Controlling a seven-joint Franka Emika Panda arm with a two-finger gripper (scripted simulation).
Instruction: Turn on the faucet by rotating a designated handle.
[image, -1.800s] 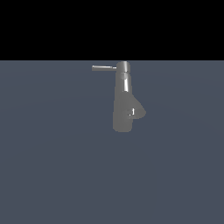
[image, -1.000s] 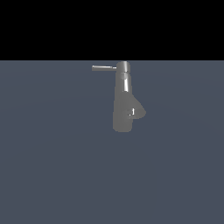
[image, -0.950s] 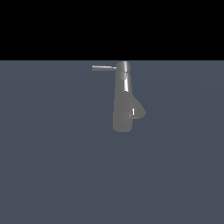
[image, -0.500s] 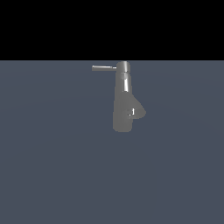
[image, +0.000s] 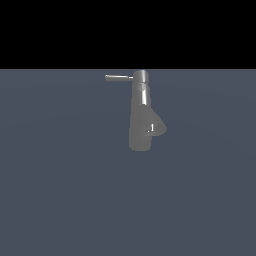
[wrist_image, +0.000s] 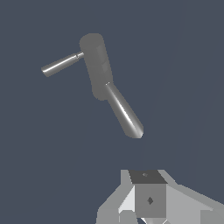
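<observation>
The faucet (image: 142, 112) stands on the flat grey table (image: 65, 200), a little to the exterior view's right of the middle and toward the far edge, where the grey surface meets the black background. Its tall shiny column rises to a round cap, and below that the matte grey body flares out toward the exterior view's right, with a small bright glint (image: 151, 128) on the flared part. The handle (image: 119, 77) is a thin straight rod joined to the cap, and it sticks out level toward the exterior view's left.

From my wrist camera I see the faucet (wrist_image: 98, 65) from above, with the handle (wrist_image: 61, 64) jutting from its side and a long shiny spout (wrist_image: 124, 111) reaching out from the body. My pincer (wrist_image: 146, 205) shows only as white and grey blocks at the picture's edge, well apart from the faucet and touching nothing. Its fingertips are cut off by the frame, so I cannot tell whether it is apart or together. In the exterior view my pincer does not show at all
</observation>
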